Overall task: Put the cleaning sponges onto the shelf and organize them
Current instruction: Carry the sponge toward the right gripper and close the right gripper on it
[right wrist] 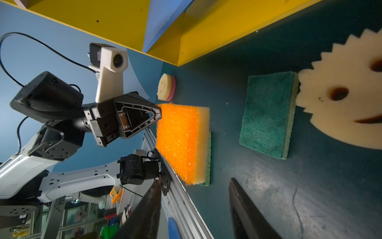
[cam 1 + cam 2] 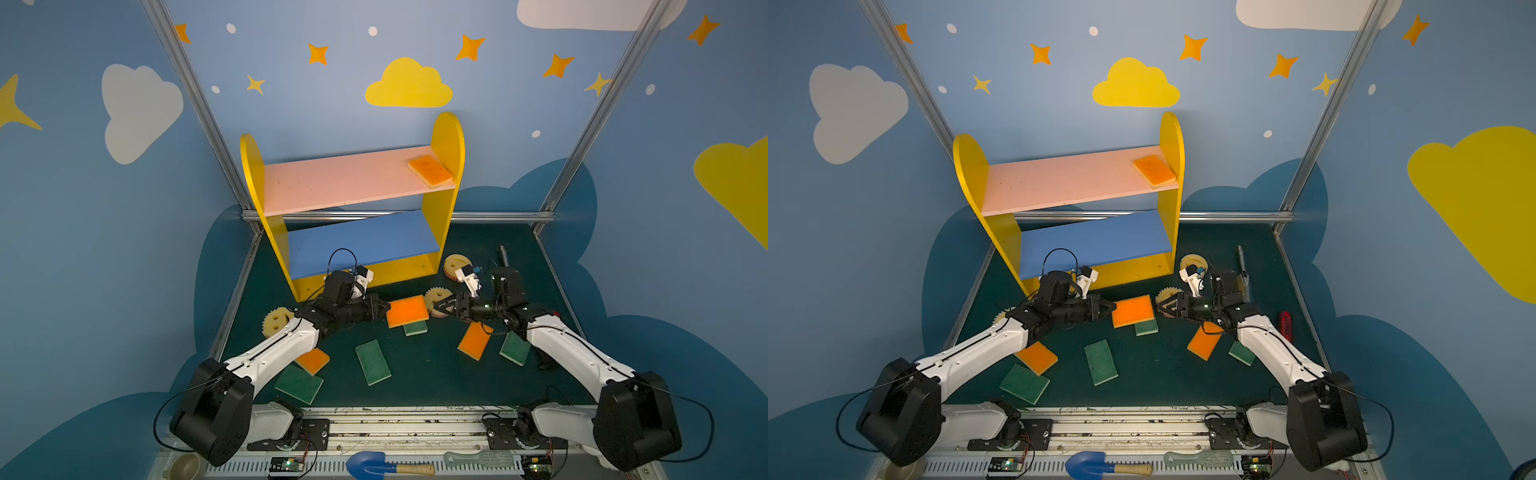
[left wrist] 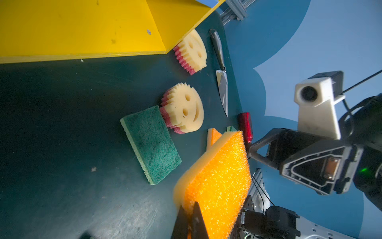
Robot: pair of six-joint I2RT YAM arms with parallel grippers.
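Left gripper [image 3: 188, 204] pinches an orange sponge [image 3: 219, 175] off the table [image 2: 436, 374] before the shelf [image 2: 448, 141]; right gripper [image 2: 437, 307] faces it, fingers spread, empty. A second sponge [image 2: 430, 169] lies on the pink board [image 2: 332, 183].

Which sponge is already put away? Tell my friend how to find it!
Look at the yellow shelf at the back. On its pink top board, at the right end, lies an orange-topped sponge. It is the only sponge on the shelf.
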